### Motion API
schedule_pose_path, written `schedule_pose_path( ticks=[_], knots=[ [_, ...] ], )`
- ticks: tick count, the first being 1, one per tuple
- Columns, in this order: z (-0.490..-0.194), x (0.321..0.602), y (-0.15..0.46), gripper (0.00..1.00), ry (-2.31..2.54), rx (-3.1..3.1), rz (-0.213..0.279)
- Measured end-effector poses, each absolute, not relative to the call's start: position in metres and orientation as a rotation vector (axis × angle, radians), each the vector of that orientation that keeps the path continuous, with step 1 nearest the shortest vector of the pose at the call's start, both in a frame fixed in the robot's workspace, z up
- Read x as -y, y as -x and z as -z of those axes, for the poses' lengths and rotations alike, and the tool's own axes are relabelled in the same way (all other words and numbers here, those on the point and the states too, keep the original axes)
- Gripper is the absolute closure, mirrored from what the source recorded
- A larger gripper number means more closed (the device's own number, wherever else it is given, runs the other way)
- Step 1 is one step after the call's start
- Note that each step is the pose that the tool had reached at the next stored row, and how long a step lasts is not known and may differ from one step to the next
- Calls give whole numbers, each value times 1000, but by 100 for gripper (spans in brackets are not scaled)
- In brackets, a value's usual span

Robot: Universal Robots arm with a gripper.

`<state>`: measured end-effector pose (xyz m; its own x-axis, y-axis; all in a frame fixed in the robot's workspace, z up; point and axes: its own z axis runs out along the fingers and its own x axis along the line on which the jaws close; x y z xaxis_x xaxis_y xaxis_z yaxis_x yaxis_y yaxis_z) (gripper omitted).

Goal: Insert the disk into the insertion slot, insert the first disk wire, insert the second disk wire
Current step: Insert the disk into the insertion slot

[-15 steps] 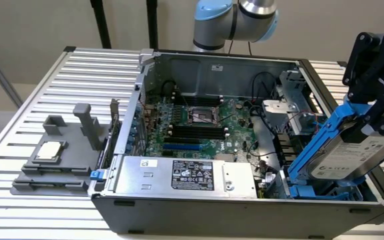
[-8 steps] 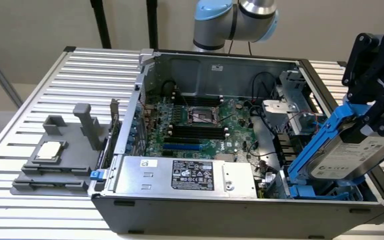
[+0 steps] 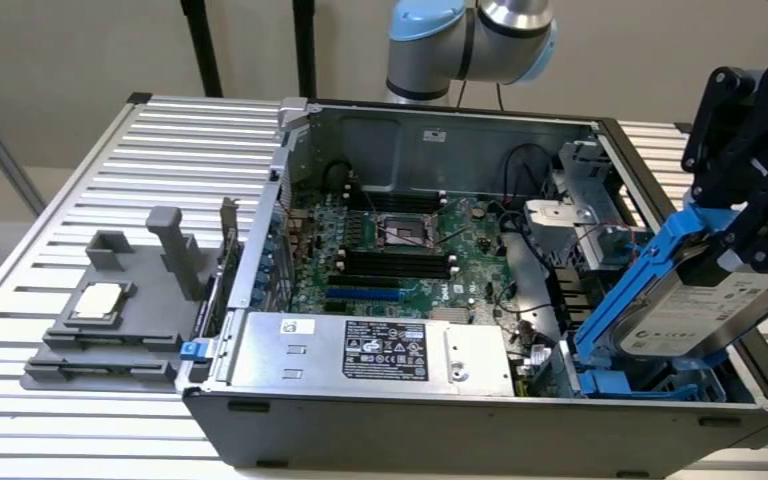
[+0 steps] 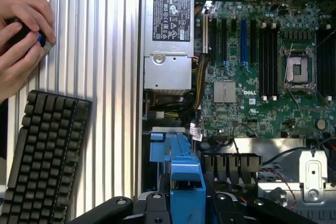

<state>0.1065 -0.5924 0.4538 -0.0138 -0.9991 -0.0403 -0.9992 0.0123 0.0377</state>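
The end effector point(image 3: 747, 252) is seen closed on the disk point(image 3: 704, 312), its black fingers clamped on the upper part of the silver-grey drive. The disk, clipped in its blue frame point(image 3: 627, 290), is held tilted above the open computer case point(image 3: 464, 432), at the corner on the exterior view's right. Its lower end is near the blue tabs of the insertion slot point(image 3: 644, 384); whether they touch cannot be told. The green motherboard point(image 3: 404, 250) and the silver box point(image 3: 371, 350) with a black label are seen inside the case, which stands on the slatted desk point(image 3: 91, 180). In the wrist view, a black keyboard point(image 4: 44, 156) and a person's hands point(image 4: 21, 30) are seen on the desk.
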Motion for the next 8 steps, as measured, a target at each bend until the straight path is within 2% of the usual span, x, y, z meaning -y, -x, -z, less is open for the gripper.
schedule_pose_path(
  ticks=[8],
  knots=[
    [-451,592,-106,68,2205,-2223,-91]
  ],
)
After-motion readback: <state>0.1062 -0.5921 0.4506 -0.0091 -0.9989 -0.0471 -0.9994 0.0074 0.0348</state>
